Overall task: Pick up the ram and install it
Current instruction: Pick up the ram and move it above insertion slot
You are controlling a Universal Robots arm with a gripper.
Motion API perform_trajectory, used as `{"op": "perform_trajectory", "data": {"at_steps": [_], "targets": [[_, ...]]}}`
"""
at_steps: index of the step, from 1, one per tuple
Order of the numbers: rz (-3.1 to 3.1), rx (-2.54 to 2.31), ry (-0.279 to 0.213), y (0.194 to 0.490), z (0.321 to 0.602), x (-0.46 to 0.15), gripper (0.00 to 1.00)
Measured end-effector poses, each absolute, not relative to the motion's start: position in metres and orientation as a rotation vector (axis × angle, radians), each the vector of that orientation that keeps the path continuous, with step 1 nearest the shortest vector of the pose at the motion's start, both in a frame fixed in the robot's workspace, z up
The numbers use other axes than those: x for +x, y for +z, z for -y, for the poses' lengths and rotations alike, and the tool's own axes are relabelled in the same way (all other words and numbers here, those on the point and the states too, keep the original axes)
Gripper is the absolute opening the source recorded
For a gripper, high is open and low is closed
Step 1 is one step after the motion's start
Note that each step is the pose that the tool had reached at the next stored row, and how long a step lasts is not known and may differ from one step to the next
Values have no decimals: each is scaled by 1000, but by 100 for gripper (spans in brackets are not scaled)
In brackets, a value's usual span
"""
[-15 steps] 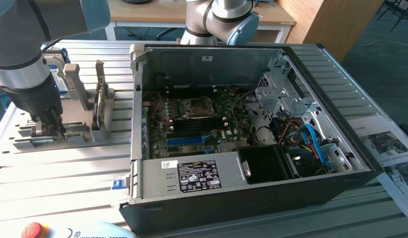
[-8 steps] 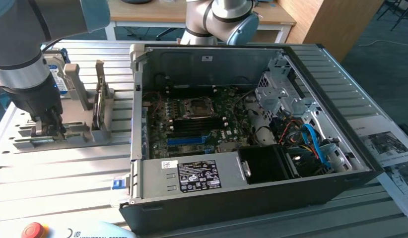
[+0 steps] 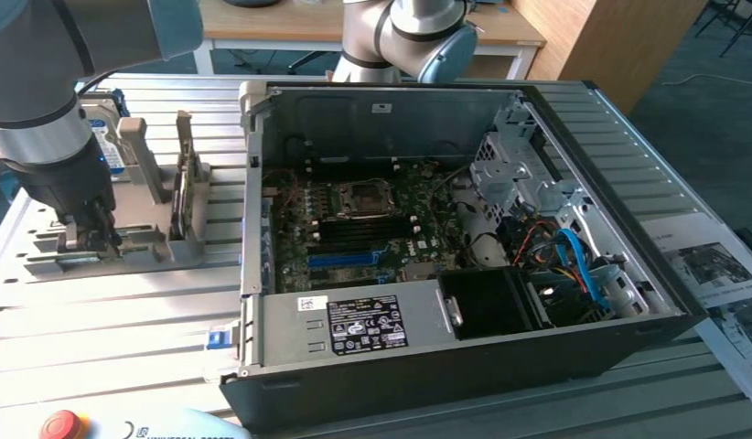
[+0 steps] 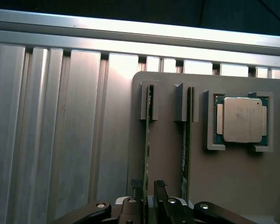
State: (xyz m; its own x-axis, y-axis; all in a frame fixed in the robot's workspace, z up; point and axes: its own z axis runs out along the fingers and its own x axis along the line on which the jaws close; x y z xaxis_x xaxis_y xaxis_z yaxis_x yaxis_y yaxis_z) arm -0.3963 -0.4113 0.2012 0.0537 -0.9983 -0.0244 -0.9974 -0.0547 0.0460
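1. At the exterior view's left, the grey robot arm reaches straight down, and its dark metal hand sits low over a flat grey plastic holder on the ribbed aluminium counter.
2. Seen from the wrist view, the hand is spread. Its two dark fingers stand one on each side of the ram, a long, thin green circuit-board stick seen edge-on.
3. The ram stands upright on its long edge in a narrow slot of the holder, with its far end seated in a notched grey post.
4. A second green stick stands parallel just beside it in the neighbouring slot, outside the fingers.
5. Further along the same holder, a square silver-capped processor lies flat in a shallow framed recess.
6. Well apart from the hand, toward the exterior view's right, an open black computer case lies on its side on the counter. Inside it is a green motherboard with a long blue plastic slot near the board's nearer edge.
7. A round red push button sits at the nearest edge of the exterior view.
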Motion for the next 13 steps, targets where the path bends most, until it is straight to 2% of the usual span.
{"op": "perform_trajectory", "data": {"at_steps": [4, 6, 13], "targets": [[2148, 2268, -77, 201, 411, -396, 22], [2148, 2268, -77, 201, 411, -396, 12], [2148, 2268, -77, 201, 411, -396, 12]]}}
